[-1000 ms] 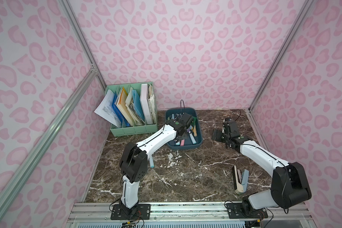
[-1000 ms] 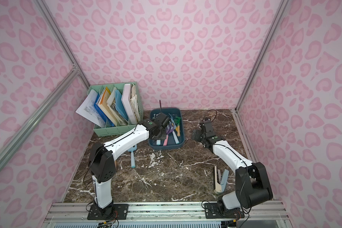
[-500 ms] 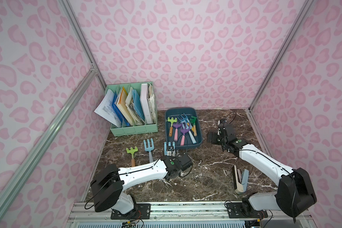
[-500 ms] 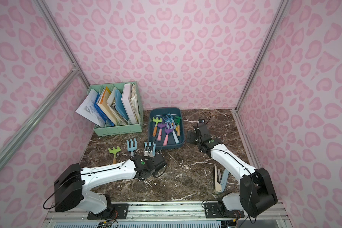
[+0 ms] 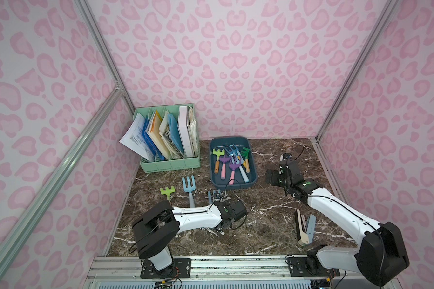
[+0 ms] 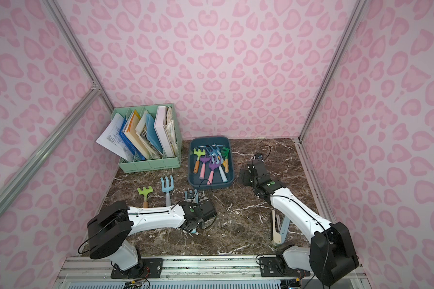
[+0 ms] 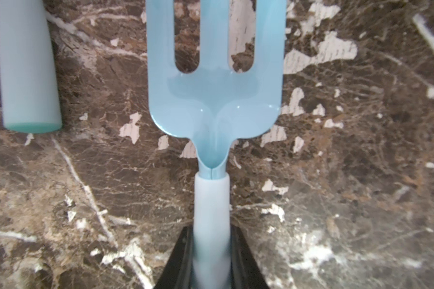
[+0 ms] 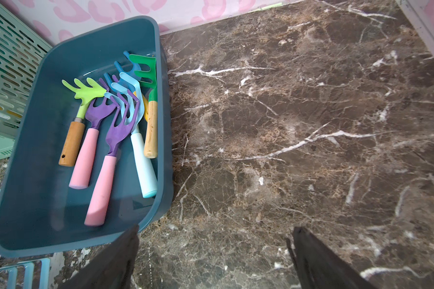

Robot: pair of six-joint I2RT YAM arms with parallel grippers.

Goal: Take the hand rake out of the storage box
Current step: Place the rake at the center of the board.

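Note:
The dark teal storage box [image 5: 233, 186] [image 6: 211, 186] [image 8: 35, 225] stands at the back of the marble table with several coloured hand rakes in it. In front of it a light blue hand rake [image 5: 214, 195] [image 6: 191, 195] [image 7: 214, 100] lies on the table. My left gripper [image 5: 221, 204] [image 7: 212, 250] is shut on its pale handle, a black finger pressed to each side. Right of the box, my right gripper [image 5: 271, 177] [image 8: 213, 250] is open over bare marble with nothing between its fingers.
A green rake [image 5: 167, 192] and a blue fork-shaped rake [image 5: 189, 185] lie on the table left of the held one. A mint-green file organiser [image 5: 169, 165] full of papers stands at the back left. A beige and blue clip [image 5: 305, 227] lies by the right arm.
A second ago my left gripper was in the storage box; it is now low on the table in front of it, holding the light blue rake. The right gripper shifted slightly.

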